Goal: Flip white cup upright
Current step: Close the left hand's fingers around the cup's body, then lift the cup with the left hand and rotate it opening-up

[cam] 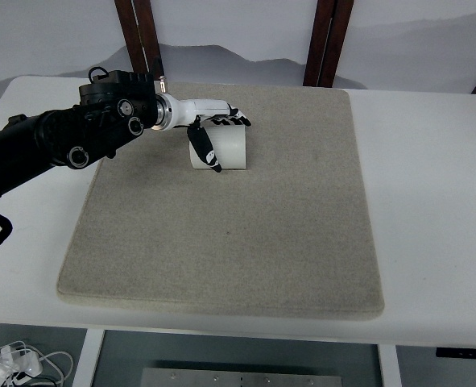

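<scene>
1. On the far middle part of the mat, the white cup (224, 150) is found lying on its side, long axis running left-right; which end is the mouth cannot be told.
2. The cup is gripped by the left hand (212, 129): the thumb (204, 147) is laid down across the cup's near left face, the other fingers (236, 119) are curled over its far top edge. Hand state: closed on the cup, not spread.
3. The hand is white with black finger segments; it is joined through a silver wrist ring to a bulky black forearm (76, 135), which enters from the left edge of the view.
4. The cup's underside appears to be touching the mat; a slight lift cannot be ruled out from this angle.
5. The grey felt mat (238, 242) is laid flat and covers most of the centre of the white table (431, 201).
6. Two dark wooden uprights (326, 40) are seen behind the table's far edge.
7. White cables (16, 363) are seen on the floor below the table's near left corner.
8. The right arm is not seen.
</scene>
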`<state>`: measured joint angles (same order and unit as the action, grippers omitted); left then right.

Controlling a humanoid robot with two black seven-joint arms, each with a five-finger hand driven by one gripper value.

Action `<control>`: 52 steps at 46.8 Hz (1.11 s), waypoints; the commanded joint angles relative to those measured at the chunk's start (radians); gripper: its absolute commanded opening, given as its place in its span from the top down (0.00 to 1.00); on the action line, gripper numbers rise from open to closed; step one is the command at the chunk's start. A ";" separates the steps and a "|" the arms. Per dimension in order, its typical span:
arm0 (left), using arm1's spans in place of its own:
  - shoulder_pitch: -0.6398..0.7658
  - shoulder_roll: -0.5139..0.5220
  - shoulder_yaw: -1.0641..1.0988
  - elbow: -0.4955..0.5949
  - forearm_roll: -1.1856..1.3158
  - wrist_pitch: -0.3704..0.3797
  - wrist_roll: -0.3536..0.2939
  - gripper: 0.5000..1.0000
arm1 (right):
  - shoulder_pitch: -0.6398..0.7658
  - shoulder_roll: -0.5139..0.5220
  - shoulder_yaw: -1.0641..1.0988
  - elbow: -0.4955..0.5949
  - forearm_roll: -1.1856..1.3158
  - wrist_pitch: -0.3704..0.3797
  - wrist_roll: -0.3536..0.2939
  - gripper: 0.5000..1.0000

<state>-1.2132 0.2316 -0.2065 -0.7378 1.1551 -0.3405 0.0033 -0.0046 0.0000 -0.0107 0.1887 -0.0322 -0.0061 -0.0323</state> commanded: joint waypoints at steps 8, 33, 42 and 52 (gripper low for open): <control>0.000 0.000 0.010 0.014 0.000 0.008 0.000 0.42 | 0.000 0.000 0.000 0.000 0.000 0.000 0.000 0.10; -0.009 0.003 -0.050 0.035 -0.061 0.012 -0.034 0.78 | 0.000 0.000 0.000 0.000 0.000 0.000 0.000 0.10; -0.009 0.011 -0.082 0.083 -0.241 -0.005 -0.068 0.78 | 0.000 0.000 0.000 0.000 0.000 0.000 -0.001 0.10; -0.008 0.020 -0.083 0.147 -0.422 -0.080 -0.200 0.77 | 0.000 0.000 0.000 0.000 0.000 0.000 0.000 0.10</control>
<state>-1.2241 0.2479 -0.2887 -0.6084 0.7707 -0.3871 -0.1555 -0.0046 0.0000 -0.0107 0.1887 -0.0325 -0.0061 -0.0321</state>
